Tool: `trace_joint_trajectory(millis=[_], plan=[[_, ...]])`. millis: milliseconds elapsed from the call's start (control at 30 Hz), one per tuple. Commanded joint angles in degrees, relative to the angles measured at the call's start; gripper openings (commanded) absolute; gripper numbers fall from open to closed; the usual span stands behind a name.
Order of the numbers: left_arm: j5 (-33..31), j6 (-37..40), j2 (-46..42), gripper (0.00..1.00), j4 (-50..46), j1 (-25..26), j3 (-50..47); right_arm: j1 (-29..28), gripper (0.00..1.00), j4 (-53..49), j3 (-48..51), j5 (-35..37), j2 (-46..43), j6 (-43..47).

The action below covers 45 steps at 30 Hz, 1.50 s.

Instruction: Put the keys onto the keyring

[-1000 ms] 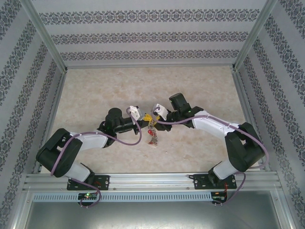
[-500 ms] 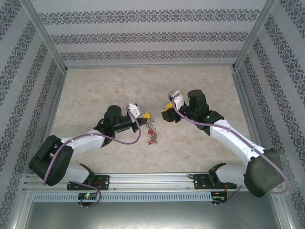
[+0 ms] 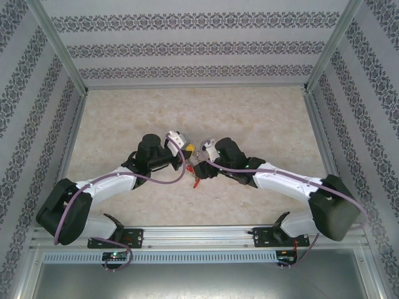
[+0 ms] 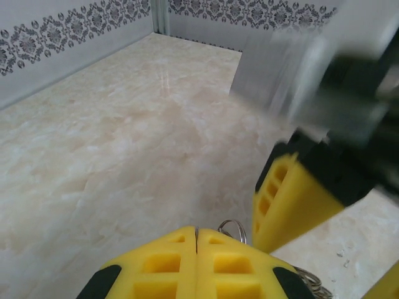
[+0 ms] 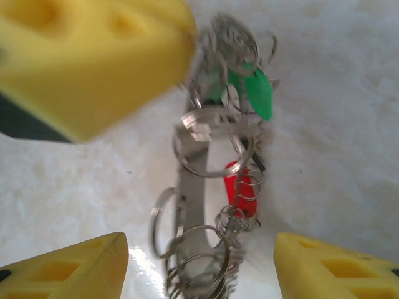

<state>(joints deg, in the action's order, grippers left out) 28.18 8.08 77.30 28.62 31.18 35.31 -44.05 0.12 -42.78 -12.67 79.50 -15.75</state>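
One red key noted among keyring loops; left gripper jaws together, seemingly pinching a loop; right gripper jaws apart, flanking ring.

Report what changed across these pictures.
The right hand drew back from the keyring, then swung in again, opening as it came; it now faces the ring with its fingers wide apart. The left hand stayed shut on the keyring's top, and a red key still hangs on it.

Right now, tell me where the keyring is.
In the top view the keyring hangs mid-table from the left gripper; in the right wrist view it sits between the open fingers of the right gripper.
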Motion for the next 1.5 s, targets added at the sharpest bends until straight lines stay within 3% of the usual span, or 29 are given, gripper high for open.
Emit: trace_joint_trajectory(millis=[0, 100, 300, 400, 467, 533, 600, 667, 800, 900, 1000, 1300, 1467], plan=[[-1.16, -2.07, 0.23, 0.0, -0.41, 0.88, 2.65, -1.57, 0.62, 4.49, -1.13, 1.93, 2.6, -1.94], [-1.86, -2.32, 0.27, 0.0, -1.45, 0.91, 3.12, -2.01, 0.54, 5.72, -1.5, 4.72, 4.86, -1.3], [-3.68, -4.1, -0.69, 0.0, -3.62, 0.9, 4.0, -0.81, 0.19, 6.54, -2.21, 1.23, 6.29, 0.28], [-6.07, -5.25, -1.51, 0.22, -5.52, 0.9, 4.76, 0.45, 0.1, 7.72, -2.05, -2.95, 5.09, -0.33], [-6.12, -5.27, -2.54, 0.2, -7.18, 0.73, 5.79, 1.41, 0.01, 7.94, -2.63, -6.37, 4.05, -0.96], [-7.27, -6.01, -3.98, 0.44, -8.62, 0.57, 6.78, 2.94, 0.0, 8.63, -2.74, -10.59, 2.53, -2.64], [-8.52, -7.29, -6.09, 0.55, -8.05, 0.19, 6.71, 5.26, 0.0, 10.54, -2.74, -14.82, 1.21, -6.01], [-10.46, -7.38, -8.87, 0.81, -8.16, 0.07, 6.64, 8.72, 0.0, 14.02, -2.87, -22.29, 1.0, -11.99], [-15.41, -6.09, -15.31, 0.85, -10.35, -0.1, 6.42, 15.74, 0.0, 22.74, -3.9, -33.28, 2.91, -29.63], [-19.55, -5.61, -19.87, 0.94, -11.28, -0.24, 4.92, 18.61, 0.0, 24.87, -6.16, -36.6, 6.63, -42.62], [-22.88, -6.48, -23.14, 1.0, -14.09, -0.46, 4.19, 19.33, 0.0, 23.93, -6.76, -34.99, 10.04, -50.05], [-27.21, -10.71, -29.29, 1.0, -16.83, -0.73, -0.1, 20.14, 0.0, 24.96, -4.93, -29.95, 18.12, -55.36], [-26.93, -11.31, -30.13, 1.0, -18.51, -0.77, -0.68, 20.15, 0.0, 24.59, -2.8, -28.55, 22.33, -53.68]])
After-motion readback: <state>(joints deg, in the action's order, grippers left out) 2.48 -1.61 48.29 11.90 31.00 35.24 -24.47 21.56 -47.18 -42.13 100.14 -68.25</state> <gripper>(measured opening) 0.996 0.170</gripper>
